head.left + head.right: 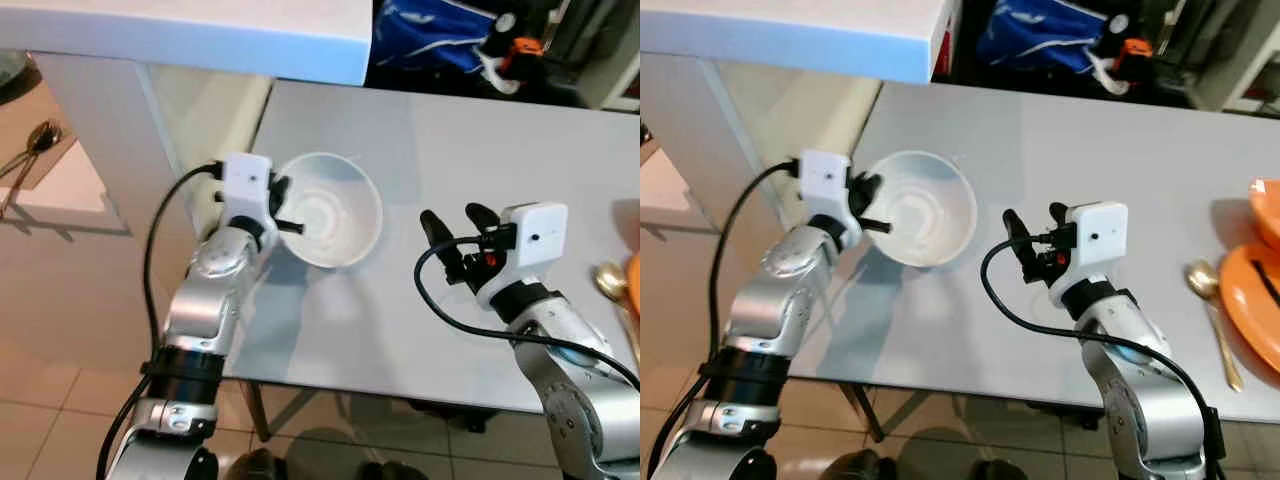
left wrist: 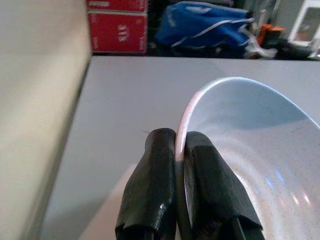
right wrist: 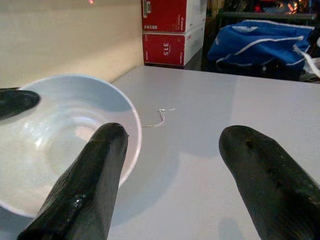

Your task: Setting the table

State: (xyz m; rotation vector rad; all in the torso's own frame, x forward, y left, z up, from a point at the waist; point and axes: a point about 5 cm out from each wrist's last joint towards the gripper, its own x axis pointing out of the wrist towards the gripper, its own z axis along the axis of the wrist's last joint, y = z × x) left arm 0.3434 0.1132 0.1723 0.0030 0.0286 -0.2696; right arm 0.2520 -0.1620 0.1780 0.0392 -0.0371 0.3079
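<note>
Two grippers are yours to watch: your left gripper (image 2: 176, 150) is pinching the near-left rim of the white bowl (image 1: 328, 212), one finger inside and one outside, with the bowl tilted over the left part of the grey table (image 1: 450, 150). Your right gripper (image 1: 452, 236) hovers just beside the bowl on its right, fingers (image 3: 90, 175) spread apart and holding nothing. At the table's right end you have a gold spoon (image 1: 1212, 310) lying next to orange plates (image 1: 1255, 300), well apart from the bowl.
</note>
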